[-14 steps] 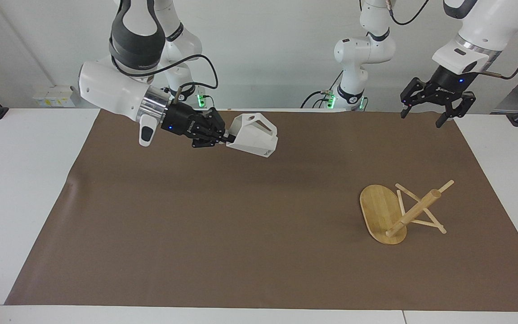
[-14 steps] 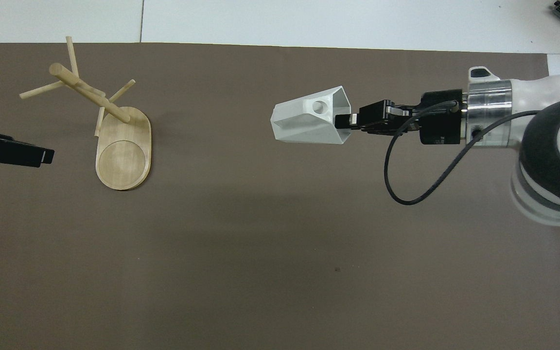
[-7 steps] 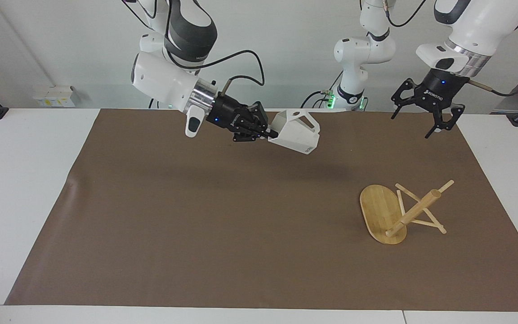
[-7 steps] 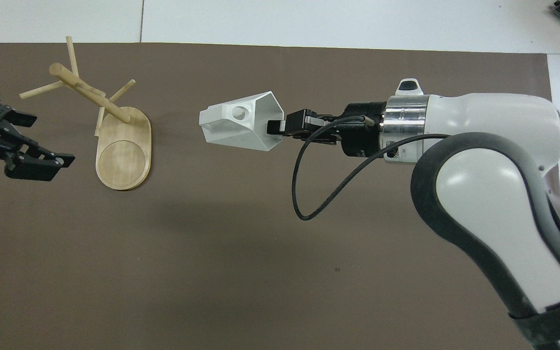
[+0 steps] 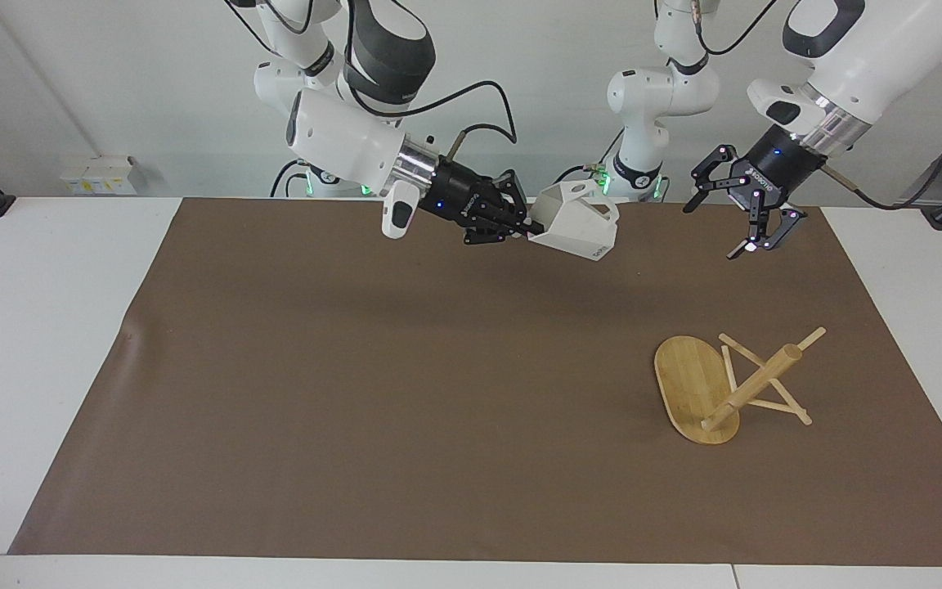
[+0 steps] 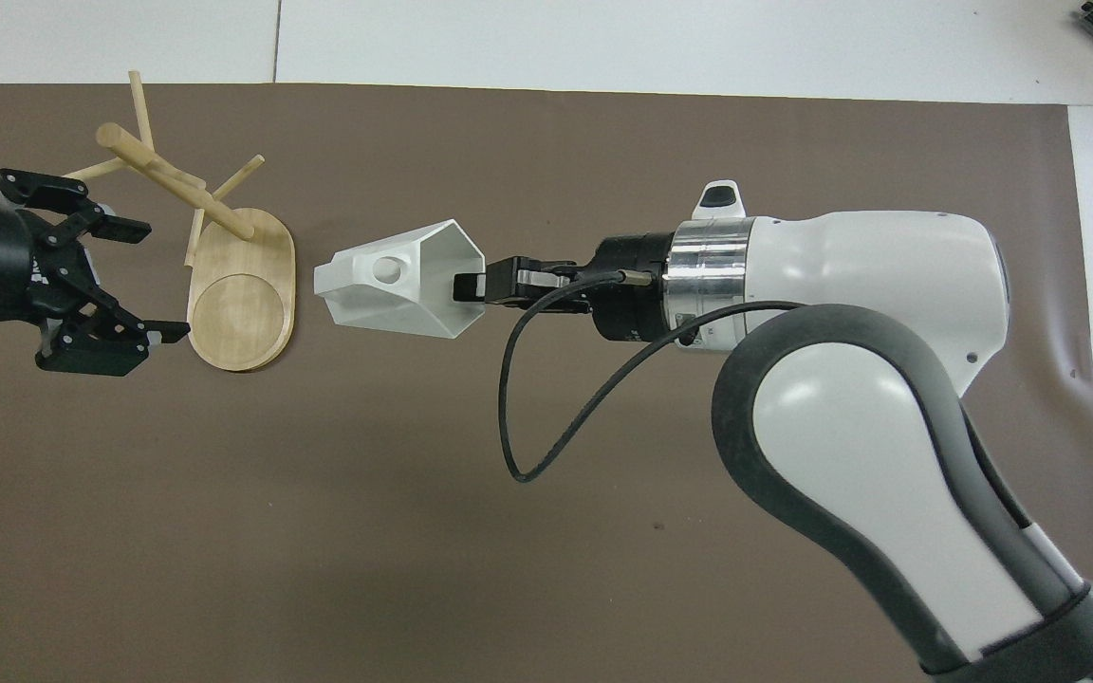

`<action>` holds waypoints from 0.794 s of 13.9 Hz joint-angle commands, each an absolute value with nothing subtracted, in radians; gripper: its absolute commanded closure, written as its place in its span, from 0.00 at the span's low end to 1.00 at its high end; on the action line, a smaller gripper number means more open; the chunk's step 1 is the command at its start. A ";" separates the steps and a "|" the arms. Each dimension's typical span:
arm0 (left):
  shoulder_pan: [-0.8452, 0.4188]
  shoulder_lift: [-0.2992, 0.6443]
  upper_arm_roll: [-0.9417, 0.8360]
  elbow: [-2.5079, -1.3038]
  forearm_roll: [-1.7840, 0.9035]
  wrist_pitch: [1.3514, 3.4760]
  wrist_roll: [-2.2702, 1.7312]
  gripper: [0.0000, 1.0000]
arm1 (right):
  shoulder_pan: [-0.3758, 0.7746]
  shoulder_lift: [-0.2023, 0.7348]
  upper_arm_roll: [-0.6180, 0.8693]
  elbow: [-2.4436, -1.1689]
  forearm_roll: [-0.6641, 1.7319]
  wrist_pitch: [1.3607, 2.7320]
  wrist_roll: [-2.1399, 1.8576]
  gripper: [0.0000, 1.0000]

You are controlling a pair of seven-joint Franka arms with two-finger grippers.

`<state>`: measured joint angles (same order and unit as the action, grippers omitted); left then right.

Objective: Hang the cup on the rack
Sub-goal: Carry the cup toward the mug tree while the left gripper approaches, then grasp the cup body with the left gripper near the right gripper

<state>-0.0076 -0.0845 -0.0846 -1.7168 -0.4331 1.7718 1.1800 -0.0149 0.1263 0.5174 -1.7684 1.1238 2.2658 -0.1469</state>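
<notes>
The right gripper (image 5: 530, 232) is clamped on the rim of the white cup (image 5: 579, 222), holding it on its side in the air over the brown mat (image 5: 356, 393), toward twelve o'clock. The left gripper (image 5: 739, 219) hangs spread wide over the mat at two o'clock. The rack (image 5: 712, 388) stands at four o'clock, its post leaning.

Bright, even light from above; soft, faint shadows on the brown mat (image 5: 405, 393); both views sharp, no glare or blur
</notes>
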 commanded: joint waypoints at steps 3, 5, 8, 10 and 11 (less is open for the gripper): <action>-0.015 -0.077 -0.078 -1.753 -0.514 1.807 1.497 0.00 | -0.025 0.156 0.620 -1.773 1.137 2.419 -0.141 1.00; -0.037 -0.081 -0.078 -1.761 -0.517 1.792 1.525 0.00 | -0.025 0.169 0.643 -1.772 1.137 2.454 -0.141 1.00; -0.038 -0.094 -0.080 -1.792 -0.523 1.769 1.534 0.00 | -0.023 0.173 0.658 -1.773 1.137 2.465 -0.141 1.00; -0.038 -0.113 -0.080 -1.831 -0.567 1.782 1.539 0.00 | -0.023 0.173 0.660 -1.775 1.137 2.470 -0.127 1.00; -0.040 -0.124 -0.078 -1.851 -0.584 1.792 1.539 0.00 | -0.020 0.173 0.661 -1.776 1.135 2.471 -0.120 1.00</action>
<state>-0.0325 -0.0731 -0.0904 -1.7772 -0.5399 1.7715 1.5106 -0.0141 0.1714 0.6421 -1.7751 1.1238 2.4467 -0.1454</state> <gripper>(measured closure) 0.000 0.965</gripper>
